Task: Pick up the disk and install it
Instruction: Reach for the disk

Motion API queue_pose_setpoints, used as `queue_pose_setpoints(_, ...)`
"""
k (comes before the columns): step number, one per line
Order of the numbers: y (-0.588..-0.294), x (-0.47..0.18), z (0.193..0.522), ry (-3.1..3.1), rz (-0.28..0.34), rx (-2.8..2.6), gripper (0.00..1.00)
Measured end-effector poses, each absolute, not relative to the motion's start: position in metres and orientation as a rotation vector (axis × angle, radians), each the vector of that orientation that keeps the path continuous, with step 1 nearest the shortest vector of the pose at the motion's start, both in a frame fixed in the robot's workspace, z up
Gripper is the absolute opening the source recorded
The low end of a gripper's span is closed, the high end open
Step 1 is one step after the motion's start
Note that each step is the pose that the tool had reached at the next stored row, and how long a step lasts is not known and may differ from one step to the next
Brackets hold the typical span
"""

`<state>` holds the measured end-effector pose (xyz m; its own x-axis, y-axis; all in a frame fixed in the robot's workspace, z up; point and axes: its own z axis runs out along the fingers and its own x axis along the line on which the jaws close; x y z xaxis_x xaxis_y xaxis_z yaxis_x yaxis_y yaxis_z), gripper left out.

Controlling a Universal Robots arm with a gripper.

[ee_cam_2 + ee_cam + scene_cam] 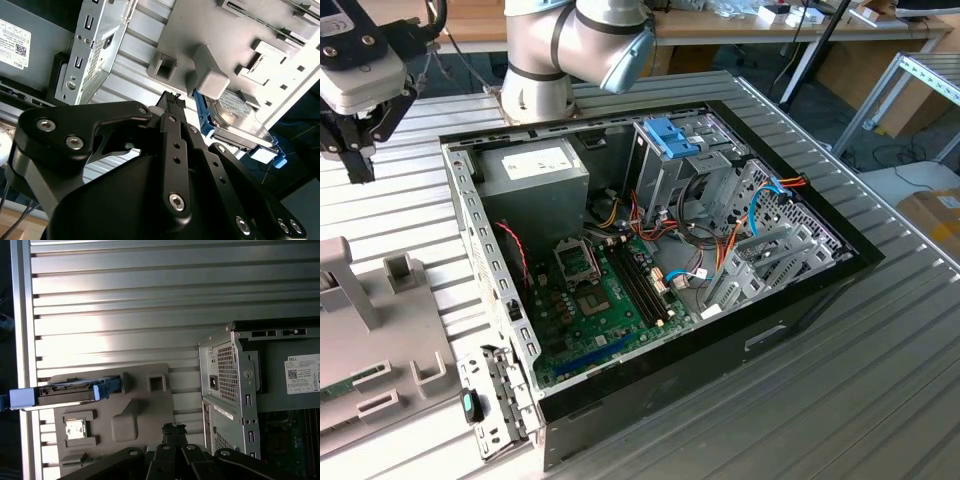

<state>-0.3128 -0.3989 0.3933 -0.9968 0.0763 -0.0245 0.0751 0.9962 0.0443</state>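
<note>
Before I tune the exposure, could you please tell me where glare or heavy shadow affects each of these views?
First wrist view: a bright glare patch washes out the ribbed table near the disk; exterior view: lighting is even, with some shade inside the computer case; second wrist view: the black gripper reads dark in the foreground, while the disk's face catches light.

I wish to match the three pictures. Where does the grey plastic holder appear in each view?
Exterior view: grey holder at the view's left edge, beside the computer case.
Second wrist view: grey holder beside the case, the disk on edge in it.
First wrist view: grey holder beside the case, the disk at its other end.
Shared landmark: the white label on the power supply.
</note>
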Motion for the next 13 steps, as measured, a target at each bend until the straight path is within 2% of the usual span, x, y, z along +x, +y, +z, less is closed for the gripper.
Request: queue_pose_setpoints(13, -0.399, -0.338, 0.393, 3.112, 0.068, 0.118, 0.11)
